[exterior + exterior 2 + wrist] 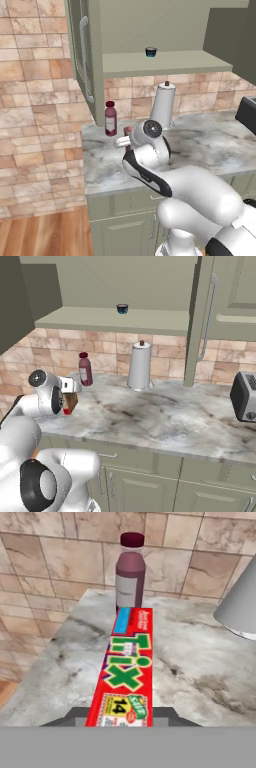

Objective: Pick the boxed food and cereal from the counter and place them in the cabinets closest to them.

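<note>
Red cardboard fills your hand view: one Trix cereal box (123,672), its narrow face up and its long axis running straight away from you toward the single maroon bottle (130,572) by the tan tiled backsplash (60,557), with your gripper (69,393) clenched on its near end. It sits low at the left end of the grey marbled counter (165,416). Further out you've got one paper towel roll (139,366), one toaster (243,397), and one small blue cup (122,308) on the open olive-green cabinets' (120,286) shelf.
</note>
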